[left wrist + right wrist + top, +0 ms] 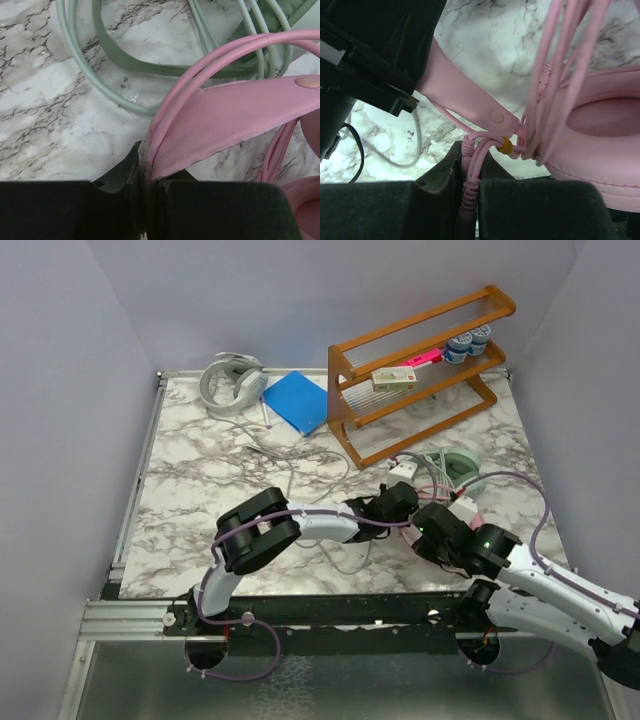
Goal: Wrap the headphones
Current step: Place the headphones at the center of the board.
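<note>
The pink headphones [468, 512] lie at the front right of the table, between my two grippers. My left gripper [145, 161] is shut on the end of their pink headband [235, 120]. Pink cable loops [200, 65] arch over the band. My right gripper [471, 167] is shut on the pink cable's plug end and strands [470, 150], next to a yellow bead [504, 145] and the pink ear cup [600, 135]. The mint green headphones [452, 466] and their cable [107, 57] lie just beyond. The silver-grey headphones [232, 383] sit at the back left.
A wooden two-shelf rack [420, 370] with small items stands at the back right. A blue flat object [297, 400] lies beside the silver-grey set. A thin grey cable [300, 465] trails across the middle of the marble table [190, 490].
</note>
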Tool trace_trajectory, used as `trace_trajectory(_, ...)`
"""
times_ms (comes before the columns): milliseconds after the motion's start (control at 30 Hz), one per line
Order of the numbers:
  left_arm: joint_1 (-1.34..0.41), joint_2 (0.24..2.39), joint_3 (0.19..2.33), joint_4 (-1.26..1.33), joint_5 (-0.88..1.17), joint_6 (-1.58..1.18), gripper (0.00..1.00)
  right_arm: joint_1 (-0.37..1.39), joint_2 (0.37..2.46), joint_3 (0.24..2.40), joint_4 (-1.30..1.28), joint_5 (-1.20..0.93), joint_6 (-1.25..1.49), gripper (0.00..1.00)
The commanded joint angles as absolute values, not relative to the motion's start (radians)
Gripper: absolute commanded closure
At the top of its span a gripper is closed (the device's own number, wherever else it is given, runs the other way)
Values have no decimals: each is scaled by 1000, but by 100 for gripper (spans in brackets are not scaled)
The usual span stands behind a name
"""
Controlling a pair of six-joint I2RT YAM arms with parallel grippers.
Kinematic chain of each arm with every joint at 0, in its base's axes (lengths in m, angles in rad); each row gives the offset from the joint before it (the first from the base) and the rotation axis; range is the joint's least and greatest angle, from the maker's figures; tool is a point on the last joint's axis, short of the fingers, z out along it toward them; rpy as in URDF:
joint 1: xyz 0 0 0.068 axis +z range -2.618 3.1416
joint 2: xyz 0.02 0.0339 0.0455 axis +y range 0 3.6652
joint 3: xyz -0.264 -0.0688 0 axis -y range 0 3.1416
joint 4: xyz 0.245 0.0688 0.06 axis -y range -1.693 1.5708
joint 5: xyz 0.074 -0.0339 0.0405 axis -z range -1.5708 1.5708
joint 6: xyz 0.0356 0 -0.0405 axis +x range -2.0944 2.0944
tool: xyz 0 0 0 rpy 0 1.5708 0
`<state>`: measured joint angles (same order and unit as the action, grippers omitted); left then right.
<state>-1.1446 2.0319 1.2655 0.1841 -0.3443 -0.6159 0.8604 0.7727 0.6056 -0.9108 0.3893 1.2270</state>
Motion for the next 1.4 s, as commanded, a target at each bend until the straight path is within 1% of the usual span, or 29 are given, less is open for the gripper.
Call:
trace_trajectory(0,-1151,2094,1374,164,-282,-579,100,848,849,636,-785,546,1158,99)
trace_trajectory(133,-1150,2112,1394,131,-264,-572,100,786,913,659,-765,518,1089,100)
trace_trajectory(333,-1148,2119,1409,70,-276,-634,99,654,919,637,-701,419,986,100)
trace_trajectory(433,-1141,2125,1410,82,-264,-662,85,589,927,637,-685,382,945,99)
trace_trajectory(500,-1134,2132,1412,99,-243,-671,78,536,930,640,-674,348,916,99)
trace_trajectory(633,-1120,2141,1397,168,-180,-686,69,440,944,643,-649,295,861,100)
trace_trajectory(733,-1117,2159,1425,155,-133,-690,53,407,972,650,-653,290,851,100)
trace_trajectory(800,-1116,2155,1429,142,-133,-692,44,402,989,657,-653,286,848,99)
trace_trajectory(867,-1110,2127,1409,145,-145,-693,32,402,995,662,-653,292,840,97)
trace_trajectory(933,-1103,2096,1389,142,-157,-688,25,402,993,671,-667,321,841,96)
trace_trajectory(967,-1099,2083,1383,138,-164,-685,23,402,991,673,-670,334,839,95)
trace_trajectory(1033,-1093,2056,1373,123,-173,-679,20,402,990,676,-671,351,839,91)
trace_trajectory(1167,-1087,1987,1338,119,-196,-669,17,402,1010,678,-677,367,849,91)
trace_trajectory(1233,-1081,1954,1327,106,-198,-666,13,402,1010,677,-677,377,852,91)
trace_trajectory(1367,-1069,1900,1291,93,-192,-673,12,401,998,674,-668,386,854,91)
